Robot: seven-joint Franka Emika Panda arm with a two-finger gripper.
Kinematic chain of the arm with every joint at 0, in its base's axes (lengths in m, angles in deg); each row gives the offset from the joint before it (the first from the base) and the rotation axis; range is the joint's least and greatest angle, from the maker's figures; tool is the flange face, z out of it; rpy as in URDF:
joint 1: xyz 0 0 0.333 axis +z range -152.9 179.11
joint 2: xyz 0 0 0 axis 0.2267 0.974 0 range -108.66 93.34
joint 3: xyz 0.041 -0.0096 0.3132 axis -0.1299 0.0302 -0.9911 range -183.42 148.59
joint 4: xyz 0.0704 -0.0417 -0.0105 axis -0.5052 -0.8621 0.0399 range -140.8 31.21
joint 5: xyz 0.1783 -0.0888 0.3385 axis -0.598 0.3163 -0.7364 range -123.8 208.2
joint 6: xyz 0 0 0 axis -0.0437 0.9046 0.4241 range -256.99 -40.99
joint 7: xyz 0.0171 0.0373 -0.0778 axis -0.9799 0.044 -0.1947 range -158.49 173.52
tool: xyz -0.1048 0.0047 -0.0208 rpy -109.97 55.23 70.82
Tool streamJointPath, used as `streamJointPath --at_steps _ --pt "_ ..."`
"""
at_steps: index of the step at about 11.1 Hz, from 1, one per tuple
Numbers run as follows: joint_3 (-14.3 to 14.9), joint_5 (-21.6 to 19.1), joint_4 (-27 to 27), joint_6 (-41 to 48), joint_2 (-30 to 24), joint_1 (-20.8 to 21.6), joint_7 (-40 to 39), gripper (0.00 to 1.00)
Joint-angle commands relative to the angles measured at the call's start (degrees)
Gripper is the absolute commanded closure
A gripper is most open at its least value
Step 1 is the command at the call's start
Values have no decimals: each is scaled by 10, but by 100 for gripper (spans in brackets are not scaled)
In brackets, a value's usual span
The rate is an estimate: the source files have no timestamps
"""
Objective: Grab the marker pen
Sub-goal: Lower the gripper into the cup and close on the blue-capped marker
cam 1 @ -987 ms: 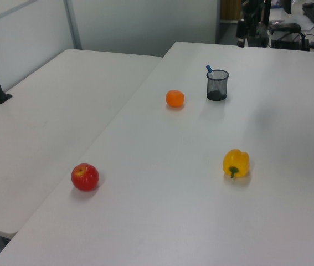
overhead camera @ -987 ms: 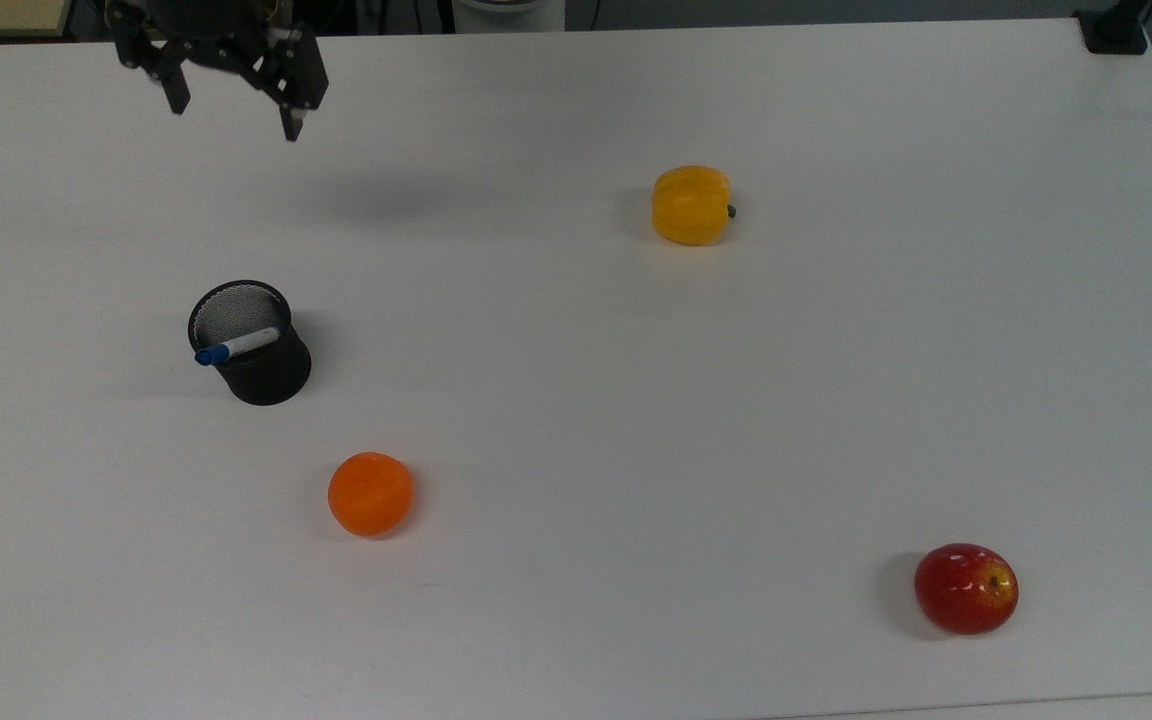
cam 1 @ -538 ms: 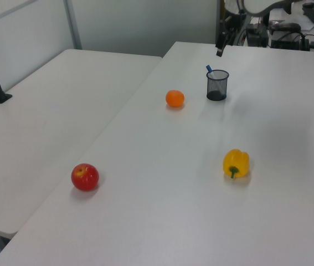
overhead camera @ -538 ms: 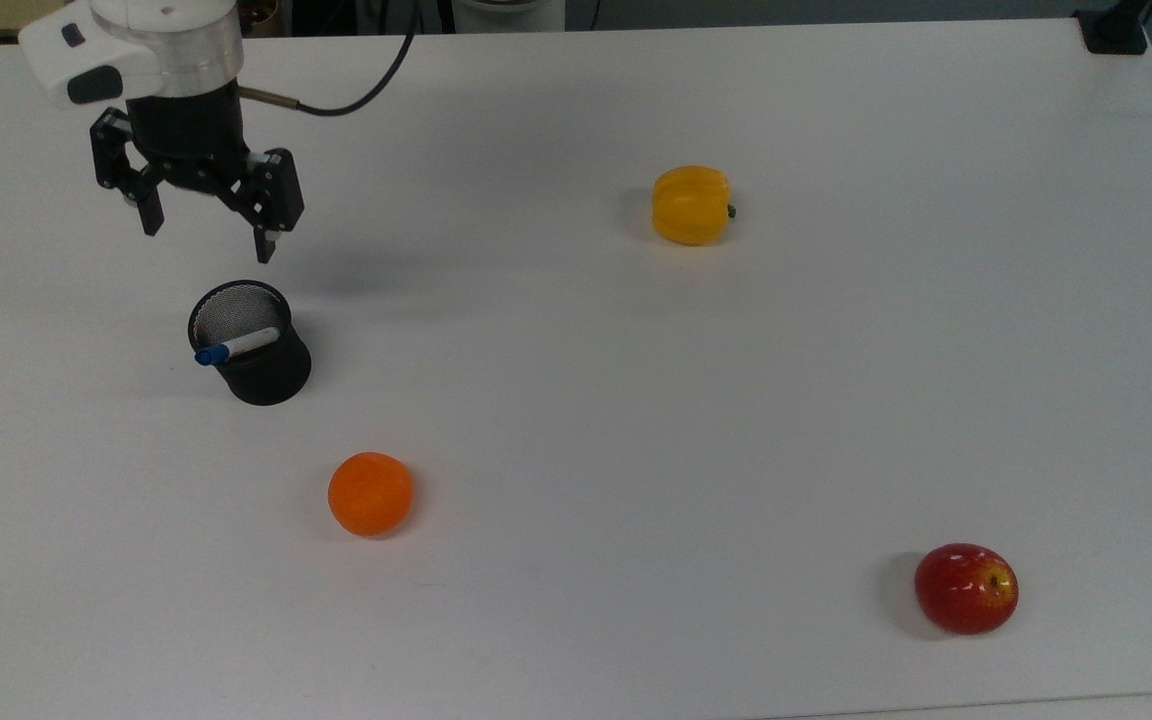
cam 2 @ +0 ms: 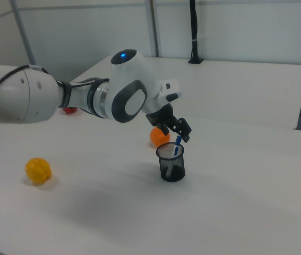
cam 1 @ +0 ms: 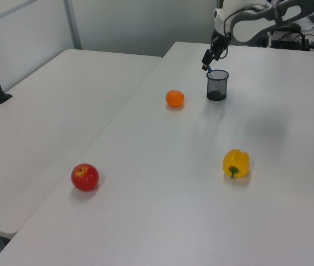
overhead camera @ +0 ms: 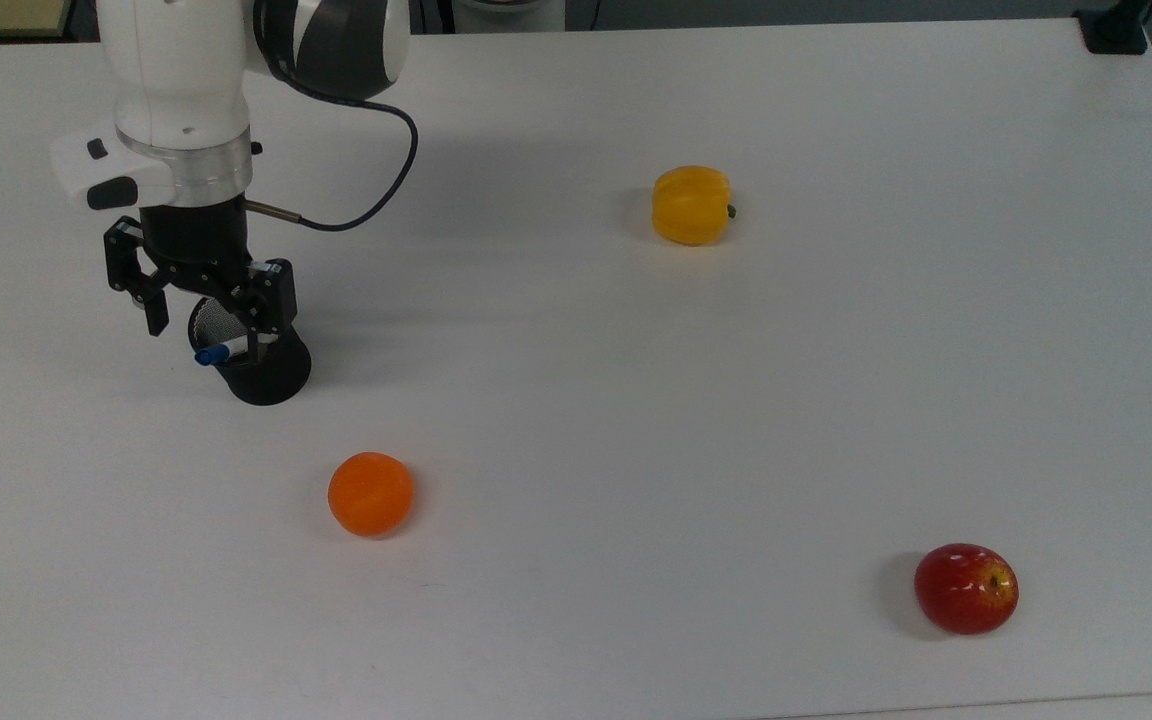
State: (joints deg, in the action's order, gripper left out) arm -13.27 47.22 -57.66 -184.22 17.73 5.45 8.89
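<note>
- Marker pen [overhead camera: 215,352] stands slanted in the black mesh cup [overhead camera: 266,372], its blue cap poking over the rim toward the top view's left; the lean comes from the barrel resting against the cup wall.
- In the right view the pen [cam 2: 177,144] rises out of the cup [cam 2: 171,162] with its top at the level of the fingertips.
- Gripper [overhead camera: 204,325] hangs just above the cup mouth, jaws spread wide, gripping nothing. One finger sits outside the rim on the top view's left, the other over the opening, so the cap lies between them; that looks like a line-up for a pinch on the exposed upper part.
- In the left view the gripper [cam 1: 208,60] is just above the cup [cam 1: 217,85], at the far end of the table [cam 1: 162,166].
- My judgement: this is the approach step, the grasp not yet made. The pen's slant means the jaws should close across the barrel, not along it.
- The cup rim is the main obstacle: a finger catching it could tip or drag the light cup.
- Orange [overhead camera: 370,493] lies near the cup toward the top view's bottom, apart from it and out of the way.
- Yellow pepper [overhead camera: 691,205] and apple [overhead camera: 966,588] lie well apart.
</note>
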Motion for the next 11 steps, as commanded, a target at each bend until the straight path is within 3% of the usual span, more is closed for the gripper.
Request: streamJointPath --at_steps 1,4,11 --pt "2 -1 3 -12 5 1 7 38" --pt "2 -1 2 -13 6 0 7 62" --pt "2 -2 1 -11 5 0 7 77"
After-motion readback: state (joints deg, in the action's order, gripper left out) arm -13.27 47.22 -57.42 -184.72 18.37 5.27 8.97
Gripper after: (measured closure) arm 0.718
